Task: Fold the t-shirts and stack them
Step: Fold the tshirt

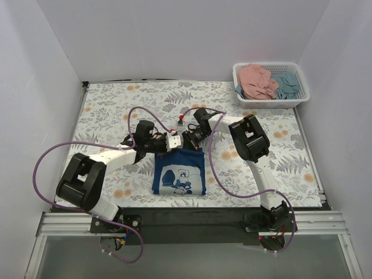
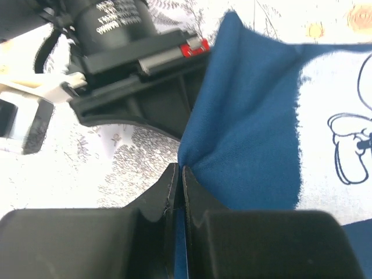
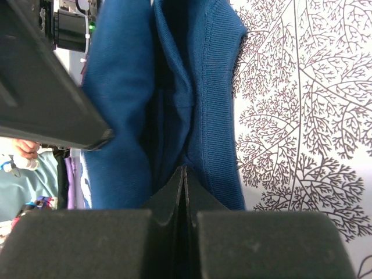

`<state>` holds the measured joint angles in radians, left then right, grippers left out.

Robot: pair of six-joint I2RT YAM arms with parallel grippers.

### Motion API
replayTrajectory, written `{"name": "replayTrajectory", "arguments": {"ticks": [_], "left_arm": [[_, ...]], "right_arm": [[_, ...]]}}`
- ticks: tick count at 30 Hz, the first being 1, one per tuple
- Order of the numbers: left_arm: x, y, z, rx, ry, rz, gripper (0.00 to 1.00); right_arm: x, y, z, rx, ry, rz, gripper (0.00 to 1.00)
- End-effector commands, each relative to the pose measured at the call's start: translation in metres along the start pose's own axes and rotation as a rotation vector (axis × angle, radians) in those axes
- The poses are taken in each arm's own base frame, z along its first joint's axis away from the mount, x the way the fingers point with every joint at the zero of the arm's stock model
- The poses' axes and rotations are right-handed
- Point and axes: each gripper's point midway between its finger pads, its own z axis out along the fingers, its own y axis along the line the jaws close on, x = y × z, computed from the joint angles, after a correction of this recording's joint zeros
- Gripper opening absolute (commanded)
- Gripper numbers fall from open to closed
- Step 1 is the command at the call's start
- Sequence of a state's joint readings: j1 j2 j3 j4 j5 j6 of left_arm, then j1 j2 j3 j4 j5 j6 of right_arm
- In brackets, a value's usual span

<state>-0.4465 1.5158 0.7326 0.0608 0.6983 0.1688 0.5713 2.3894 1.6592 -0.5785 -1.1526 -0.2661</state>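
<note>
The dark navy t-shirt (image 1: 179, 173) with a white cartoon print lies folded narrow on the table, near the front middle. My left gripper (image 1: 174, 142) is shut on the middle of its far edge; blue cloth (image 2: 250, 128) shows between the closed jaws in the left wrist view. My right gripper (image 1: 189, 139) is shut on the far edge beside it, pinching ribbed navy cloth (image 3: 215, 104). The two grippers nearly touch. The salmon pink t-shirt (image 1: 257, 80) and the light teal-blue t-shirt (image 1: 286, 84) lie crumpled in the white basket.
The white lattice basket (image 1: 240, 74) stands at the table's far right corner. The floral tablecloth (image 1: 116, 104) covers the table. Purple cables (image 1: 136, 113) loop above both arms. White walls enclose the left, back and right sides.
</note>
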Motion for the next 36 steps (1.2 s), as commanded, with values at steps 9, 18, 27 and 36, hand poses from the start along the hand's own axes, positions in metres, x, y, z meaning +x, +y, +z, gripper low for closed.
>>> {"name": "replayTrajectory", "arguments": {"ticks": [9,18,27,36], "left_arm": [[-0.01,-0.005,-0.008,-0.058,-0.097,0.194,0.0],[-0.015,-0.022,-0.015,-0.037,-0.127,0.291,0.0],[-0.024,-0.002,-0.015,-0.123,-0.145,0.336,0.0],[-0.019,0.024,-0.008,-0.217,-0.127,0.351,0.0]], "right_arm": [[-0.035,0.021,-0.012,0.049,-0.026,-0.093,0.03],[-0.037,-0.006,-0.027,0.185,0.02,-0.14,0.03],[0.002,-0.024,-0.007,0.134,0.105,-0.087,0.01],[0.006,-0.023,-0.005,0.115,0.115,-0.093,0.01]]}}
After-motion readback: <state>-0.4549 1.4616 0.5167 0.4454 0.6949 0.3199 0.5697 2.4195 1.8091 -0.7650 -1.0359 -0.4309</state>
